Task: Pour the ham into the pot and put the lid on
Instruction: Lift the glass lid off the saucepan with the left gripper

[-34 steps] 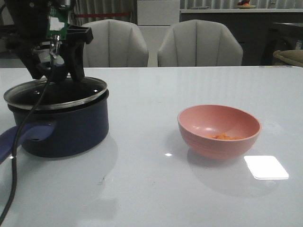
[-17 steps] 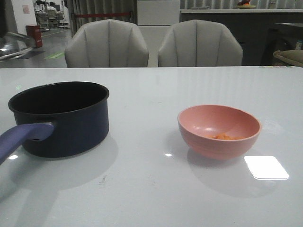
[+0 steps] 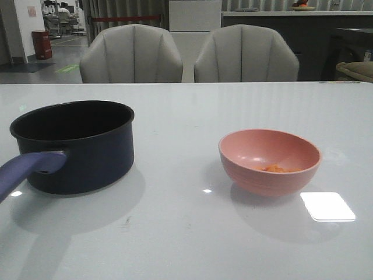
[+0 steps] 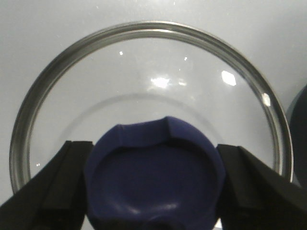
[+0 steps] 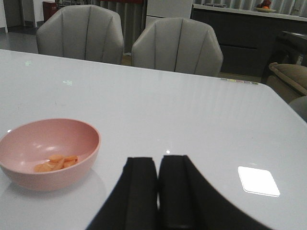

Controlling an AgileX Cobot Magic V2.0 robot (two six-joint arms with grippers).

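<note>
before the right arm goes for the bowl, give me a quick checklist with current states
1. Pot uncovered and upright, ready to receive: ok.
2. Ham in the pink bowl: ok.
3. Lid held clear of the pot, left gripper shut on its knob: ok.
4. Right gripper open for a grasp: not ok, its fingers are together.
5. Table free between bowl and pot: ok.
6. Lid resting on the table or held above it: cannot tell.
</note>
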